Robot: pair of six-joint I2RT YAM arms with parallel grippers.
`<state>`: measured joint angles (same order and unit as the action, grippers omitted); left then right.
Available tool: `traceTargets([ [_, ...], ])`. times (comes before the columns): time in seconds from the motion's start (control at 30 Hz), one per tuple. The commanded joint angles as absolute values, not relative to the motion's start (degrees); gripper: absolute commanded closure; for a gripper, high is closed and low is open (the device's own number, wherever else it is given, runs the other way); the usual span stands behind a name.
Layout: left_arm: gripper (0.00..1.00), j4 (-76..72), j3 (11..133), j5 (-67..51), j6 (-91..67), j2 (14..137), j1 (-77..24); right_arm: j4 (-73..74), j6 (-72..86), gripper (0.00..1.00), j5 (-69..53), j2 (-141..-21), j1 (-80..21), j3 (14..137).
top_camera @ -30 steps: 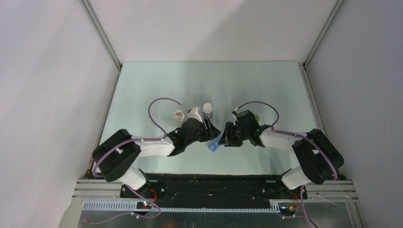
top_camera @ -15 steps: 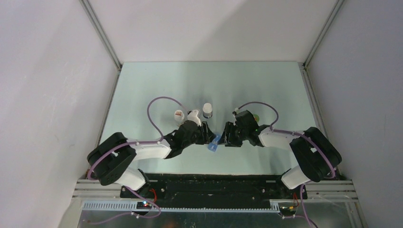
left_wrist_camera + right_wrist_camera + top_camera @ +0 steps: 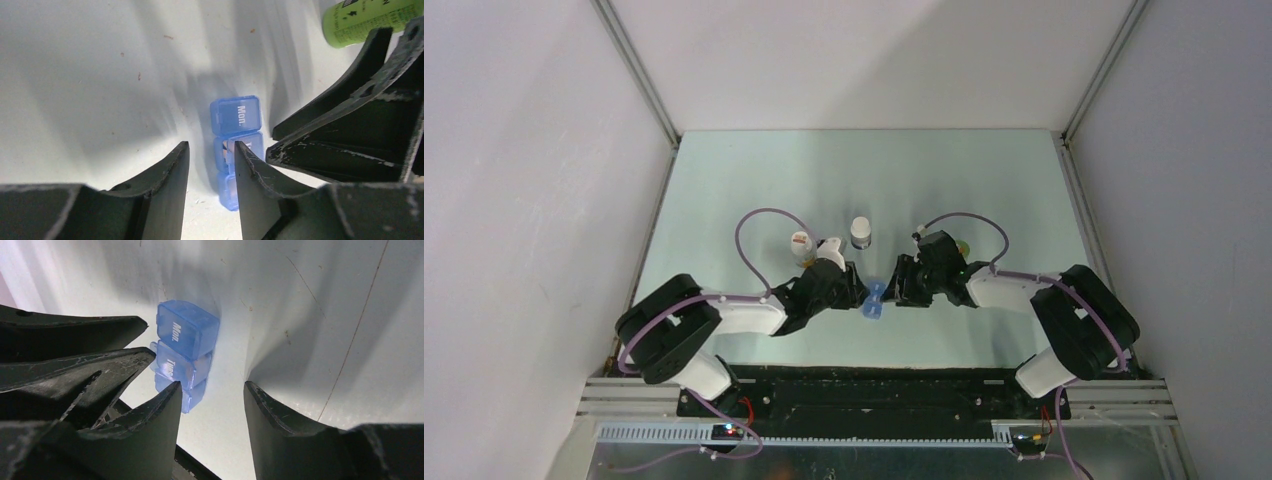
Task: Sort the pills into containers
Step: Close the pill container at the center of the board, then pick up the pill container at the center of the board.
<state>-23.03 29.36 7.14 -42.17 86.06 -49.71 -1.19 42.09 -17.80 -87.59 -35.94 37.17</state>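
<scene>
The containers are compartments of a small blue pill box point(image 3: 873, 301) lying on the table between both grippers. Its lids read "Mon." point(image 3: 236, 114) and "Tues" point(image 3: 172, 367); the Tues lid looks slightly lifted. My left gripper point(image 3: 211, 145) is open with part of the box in the gap, and its right fingertip point(image 3: 243, 155) overlaps the box's middle compartment. My right gripper point(image 3: 212, 385) is open and wider, its left fingertip point(image 3: 172, 392) at the box's near end. Both grippers flank the box point(image 3: 187, 340) closely. No pills are in view.
Two white-capped bottles point(image 3: 801, 243) point(image 3: 860, 232) stand behind the left gripper. A green bottle point(image 3: 370, 20) lies behind the right gripper, mostly hidden in the top view. The table's near edge runs just below the box.
My left gripper's jaws have narrowed and it has moved down and slightly back from the pill box. The box has stayed in about the same place. The right gripper has barely moved.
</scene>
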Motion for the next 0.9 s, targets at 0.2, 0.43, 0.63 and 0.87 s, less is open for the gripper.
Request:
traceTargets([
  [0.2,0.58,-24.8,27.7,9.0,-39.7,88.0,-49.9,-4.1,43.4,0.49,-15.5,-89.7,-37.3,38.8],
  [0.43,0.58,-28.1,25.0,8.5,-39.6,87.4,-49.9,-8.0,44.7,0.54,-13.4,-92.5,-39.6,38.8],
  [0.63,0.57,-33.5,22.1,6.9,-38.7,85.9,-50.0,-8.0,45.1,0.63,-12.1,-93.9,-40.2,38.8],
  [0.87,0.55,-35.5,21.8,6.3,-38.8,85.1,-49.9,-8.3,44.3,0.74,-13.4,-94.3,-40.5,38.8],
])
